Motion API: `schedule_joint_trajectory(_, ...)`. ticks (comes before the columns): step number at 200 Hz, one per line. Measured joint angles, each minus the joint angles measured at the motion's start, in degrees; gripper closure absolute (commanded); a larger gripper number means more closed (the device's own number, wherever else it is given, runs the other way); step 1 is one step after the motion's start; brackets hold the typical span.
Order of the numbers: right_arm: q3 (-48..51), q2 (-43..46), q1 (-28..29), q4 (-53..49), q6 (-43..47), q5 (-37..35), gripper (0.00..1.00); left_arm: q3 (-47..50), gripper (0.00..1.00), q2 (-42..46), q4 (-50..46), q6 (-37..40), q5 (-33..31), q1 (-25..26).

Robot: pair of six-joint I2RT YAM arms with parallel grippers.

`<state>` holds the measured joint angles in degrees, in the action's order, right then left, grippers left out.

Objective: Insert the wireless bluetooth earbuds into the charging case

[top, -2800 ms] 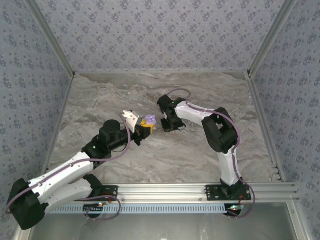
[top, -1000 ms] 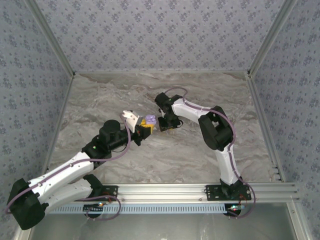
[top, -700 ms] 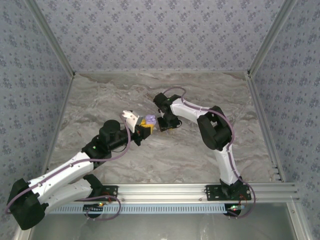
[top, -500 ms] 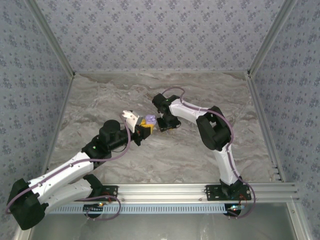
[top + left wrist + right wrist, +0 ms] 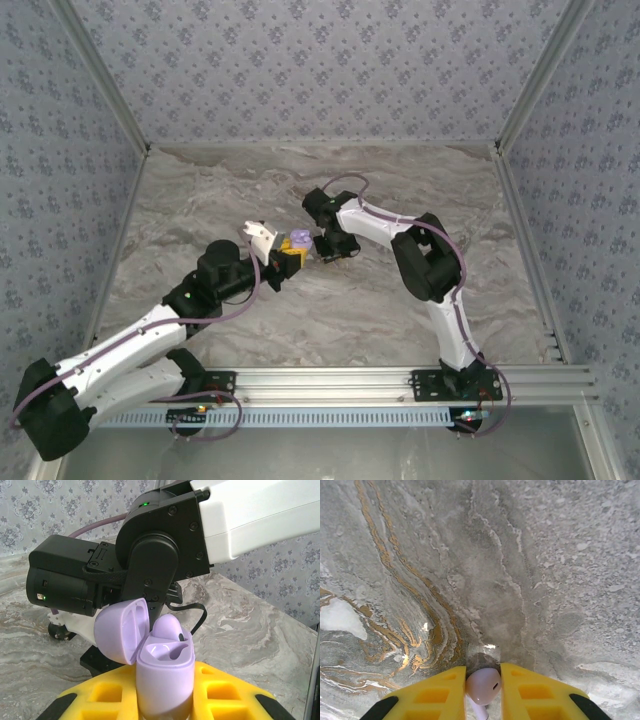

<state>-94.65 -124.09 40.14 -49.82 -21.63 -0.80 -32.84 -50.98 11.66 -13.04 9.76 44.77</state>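
Tightening right gripper on lilac earbud, down at the table top, open charging case clenched in left gripper.

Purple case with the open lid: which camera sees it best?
The left wrist view: the purple case stands big and close, lid flipped open, clamped in the left claw. The top external view shows it as a tiny purple speck. The right wrist view looks at an earbud in the right claw.
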Motion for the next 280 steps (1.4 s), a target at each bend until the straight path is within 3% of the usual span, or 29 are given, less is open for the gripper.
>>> schedule_joint_trajectory(84, 15.13, 9.05, -5.9, 14.47, -1.29, 10.88, 0.8, 0.0, 0.79, -0.33, 0.11, -0.02, 0.04, 0.0)
schedule_joint_trajectory(156, 30.36, 18.23, -13.73, 26.1, -3.91, 20.7, 0.8, 0.0, 0.8, -6.08, 2.73, -0.96, 0.04, 0.0)
schedule_joint_trajectory(280, 43.52, 41.7, -19.63, 40.59, -7.98, 30.47, 0.8, 1.62, 0.8, -21.0, 19.08, -7.82, 0.33, 0.0)
